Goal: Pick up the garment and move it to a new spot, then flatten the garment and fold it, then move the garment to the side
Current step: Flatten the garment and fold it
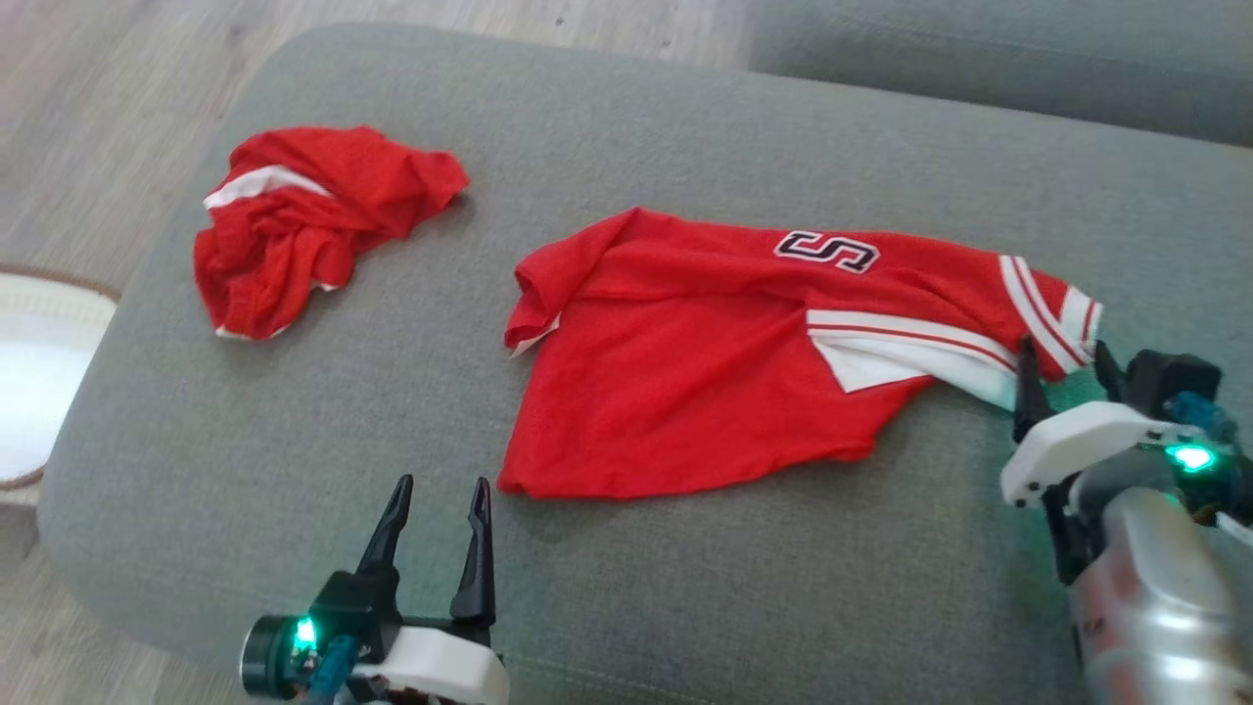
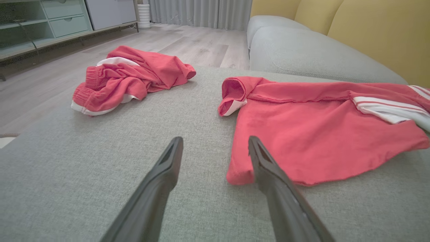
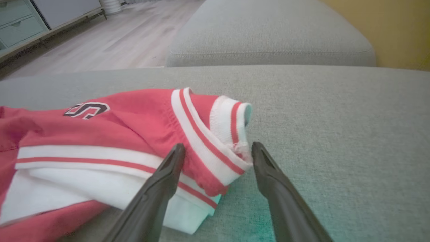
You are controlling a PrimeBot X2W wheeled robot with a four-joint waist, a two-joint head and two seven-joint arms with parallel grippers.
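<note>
The garment (image 1: 685, 372) is a red jersey with white striped trim and a black and white letter patch. It lies partly doubled over on the grey sofa seat (image 1: 685, 587). My left gripper (image 1: 440, 485) stands open just off the garment's near left corner (image 2: 240, 174), with nothing between its fingers. My right gripper (image 1: 1064, 352) is open at the garment's right end. In the right wrist view its two fingers straddle the striped cuff (image 3: 228, 134), and the right gripper (image 3: 218, 146) has not closed on the cloth. The left gripper (image 2: 215, 139) hovers low over bare cushion.
A second red garment (image 1: 303, 225) lies crumpled at the seat's far left, near the edge. Another sofa cushion (image 1: 979, 59) runs along the far right. Wooden floor (image 1: 88, 117) lies beyond the left edge, with a pale rug (image 1: 39, 372). A low cabinet (image 2: 50, 20) stands across the room.
</note>
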